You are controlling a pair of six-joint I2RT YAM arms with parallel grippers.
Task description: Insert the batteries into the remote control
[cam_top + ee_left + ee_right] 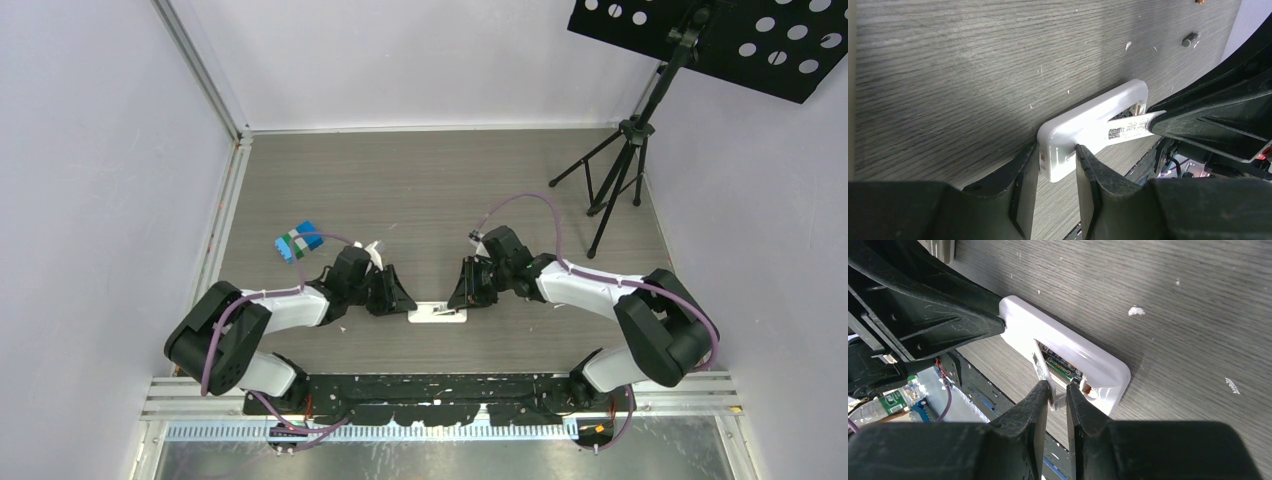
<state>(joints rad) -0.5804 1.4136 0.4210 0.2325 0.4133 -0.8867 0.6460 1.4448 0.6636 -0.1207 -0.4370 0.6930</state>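
Desk (420, 190): grey wood-grain, remote control (1088, 120) at centre, long axis 9-to-3.
Left pincer (1057, 148): pinching remote's 9 o'clock end.
Recess (1055, 362): one battery (1065, 372) seated.
Right pincer (1058, 387): nearer recess, 3 o'clock end; slightly parted astride white strip (1039, 362), grip unclear.

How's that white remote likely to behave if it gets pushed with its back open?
The remote control looks like a rigid plastic shell, so it should stay stiff. Slim and smooth, it's probably light and may slide on the table if the left gripper lets go. A battery sits in its open recess; tipping might spill it.
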